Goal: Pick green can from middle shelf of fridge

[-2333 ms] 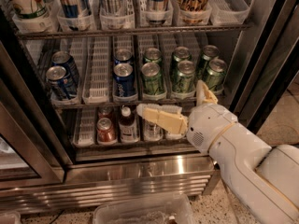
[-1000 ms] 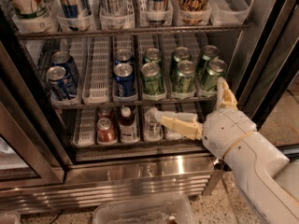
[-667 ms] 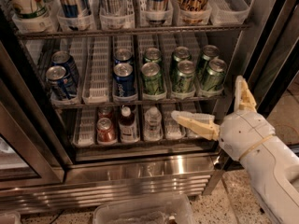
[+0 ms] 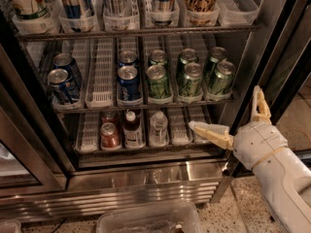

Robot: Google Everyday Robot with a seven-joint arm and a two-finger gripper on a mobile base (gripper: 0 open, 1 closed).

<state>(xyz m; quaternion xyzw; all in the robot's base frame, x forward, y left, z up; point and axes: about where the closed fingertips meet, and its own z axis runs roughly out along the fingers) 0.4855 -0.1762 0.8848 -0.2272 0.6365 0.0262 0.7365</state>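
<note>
Spotted mottled green and yellow-green soda can [image 4: 222, 77], silver top with pull tab, upright at front of rightmost lane on dark wire middle shelf [image 4: 102, 81] of glass-door drinks fridge [image 4: 146, 178]. Counted five alike beside and behind it, blue cans [image 4: 129, 84] further left. Found white two-finger gripper [image 4: 224, 107] low right, by right end of lower shelf [image 4: 181, 130], below that can, not touching. Fingers [image 4: 209, 132] spread wide, gripped nothing.

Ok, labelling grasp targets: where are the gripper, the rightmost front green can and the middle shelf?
gripper [image 4: 224, 107]: camera view, midway between its open fingertips, lower right.
green can [image 4: 221, 79]: camera view, its body.
middle shelf [image 4: 165, 104]: camera view, front rail.
</note>
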